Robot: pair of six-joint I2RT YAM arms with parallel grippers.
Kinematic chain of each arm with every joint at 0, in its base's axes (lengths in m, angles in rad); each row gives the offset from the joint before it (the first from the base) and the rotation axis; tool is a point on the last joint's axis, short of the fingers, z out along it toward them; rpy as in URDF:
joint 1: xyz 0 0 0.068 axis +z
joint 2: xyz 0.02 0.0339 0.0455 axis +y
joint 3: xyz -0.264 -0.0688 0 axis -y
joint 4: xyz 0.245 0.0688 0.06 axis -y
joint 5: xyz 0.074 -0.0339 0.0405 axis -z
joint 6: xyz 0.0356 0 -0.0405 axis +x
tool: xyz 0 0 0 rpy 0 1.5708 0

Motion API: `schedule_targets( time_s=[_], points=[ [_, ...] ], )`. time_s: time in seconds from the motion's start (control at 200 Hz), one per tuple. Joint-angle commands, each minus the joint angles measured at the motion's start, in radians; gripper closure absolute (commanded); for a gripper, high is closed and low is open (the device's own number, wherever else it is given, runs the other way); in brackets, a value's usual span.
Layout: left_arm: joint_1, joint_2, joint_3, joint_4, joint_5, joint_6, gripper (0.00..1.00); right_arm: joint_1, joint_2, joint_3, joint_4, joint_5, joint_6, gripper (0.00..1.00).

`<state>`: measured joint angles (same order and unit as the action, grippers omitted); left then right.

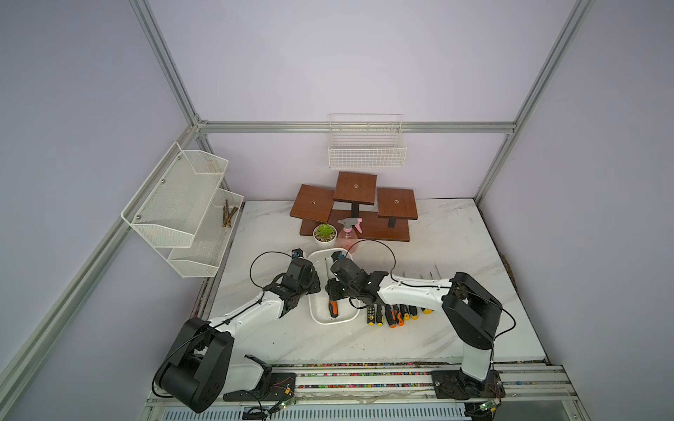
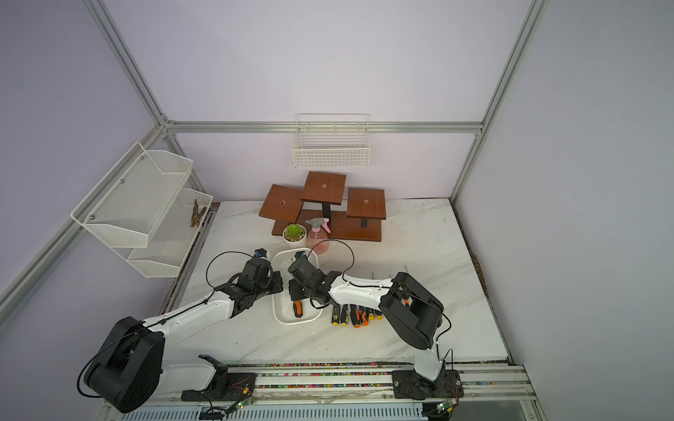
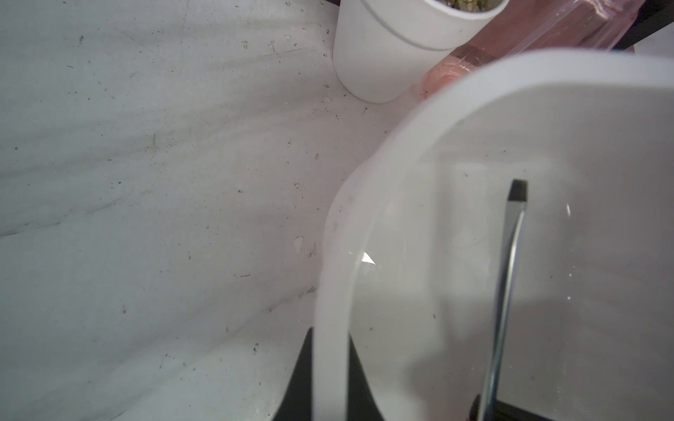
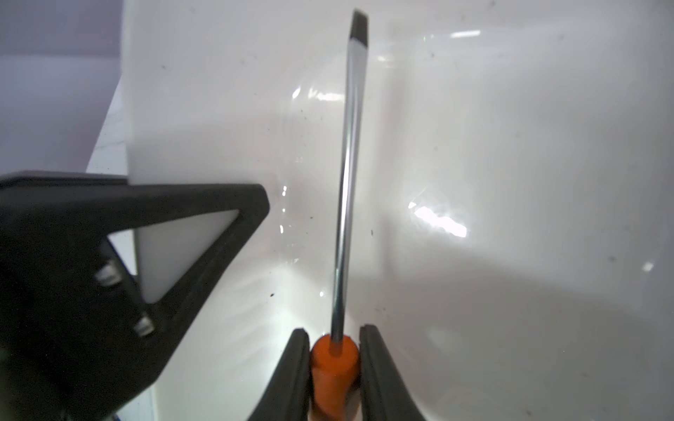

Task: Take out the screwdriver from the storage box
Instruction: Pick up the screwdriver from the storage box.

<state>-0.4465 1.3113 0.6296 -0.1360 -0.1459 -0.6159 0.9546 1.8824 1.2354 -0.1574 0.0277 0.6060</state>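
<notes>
— Where is the screwdriver (image 4: 345,164)?
— Lying inside the white storage box (image 3: 397,124). The right claw (image 4: 333,339) squeezes its orange handle tight. The left claw (image 3: 330,350) pinches the box's rim.

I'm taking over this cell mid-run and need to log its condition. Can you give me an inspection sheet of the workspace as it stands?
Surface: white marbled tabletop, speckled with grit.
Job's things: storage box on the table; screwdriver inside it, not yet out.
Clutter: row of screwdrivers beside the box; potted succulent, pink spray bottle and wooden stand behind it.
Grippers: left claw shut on the box's rim; right claw shut on the screwdriver's orange handle.
Cables: a black cable loops over the left wrist, another over the right; no snag seen.
Surroundings: wire basket on the back wall; mesh shelf on the side wall, brown sticks in its lower tier.
</notes>
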Motion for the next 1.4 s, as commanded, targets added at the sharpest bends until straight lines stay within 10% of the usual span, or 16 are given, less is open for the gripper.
schedule_targets(
  time_s=[0.0,1.115,1.39],
  points=[
    [-0.001,-0.017,0.038,0.037,0.009,0.016,1.00,-0.007,-0.048,0.000,0.039,0.007,-0.019,1.00],
    [-0.002,0.043,0.079,-0.001,-0.053,0.086,1.00,-0.045,-0.331,-0.016,-0.236,0.150,-0.132,1.00],
    [-0.001,0.062,0.071,0.004,-0.050,0.103,1.00,-0.192,-0.501,-0.087,-0.401,0.159,-0.213,1.00]
  ],
)
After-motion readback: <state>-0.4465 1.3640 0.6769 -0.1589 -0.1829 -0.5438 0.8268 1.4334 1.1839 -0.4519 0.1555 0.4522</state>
